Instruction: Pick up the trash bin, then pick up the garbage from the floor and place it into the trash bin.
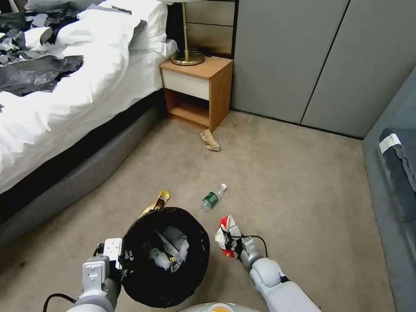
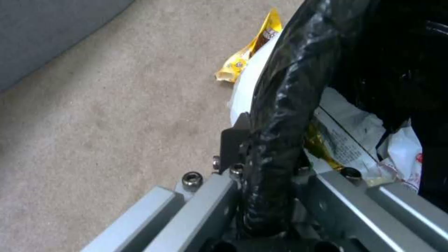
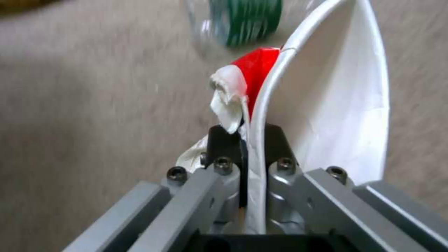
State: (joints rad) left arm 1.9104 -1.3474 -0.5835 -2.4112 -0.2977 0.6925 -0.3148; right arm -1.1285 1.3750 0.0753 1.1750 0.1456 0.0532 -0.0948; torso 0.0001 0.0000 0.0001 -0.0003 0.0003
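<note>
My left end effector point(image 1: 125, 260) pinches the trash bin point(image 1: 167, 255) rim. My right end effector point(image 1: 232, 242) holds the red-white packet point(image 1: 226, 232); its thin edge might slip out before the bin.

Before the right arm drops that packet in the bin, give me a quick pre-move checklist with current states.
1. Right end effector shut on the red-white packet: ok, the fingers pinch its edge.
2. Left end effector shut on the trash bin rim: ok.
3. Bin opening faces up, with room above the litter inside: ok.
4. Packet over the opening: not ok, it hangs beside the bin on the robot's right.
5. Grip deep enough to hold through a swing: cannot tell.
6. Floor litter left: not ok, plastic bottle, yellow wrapper and brown paper bag remain.
</note>
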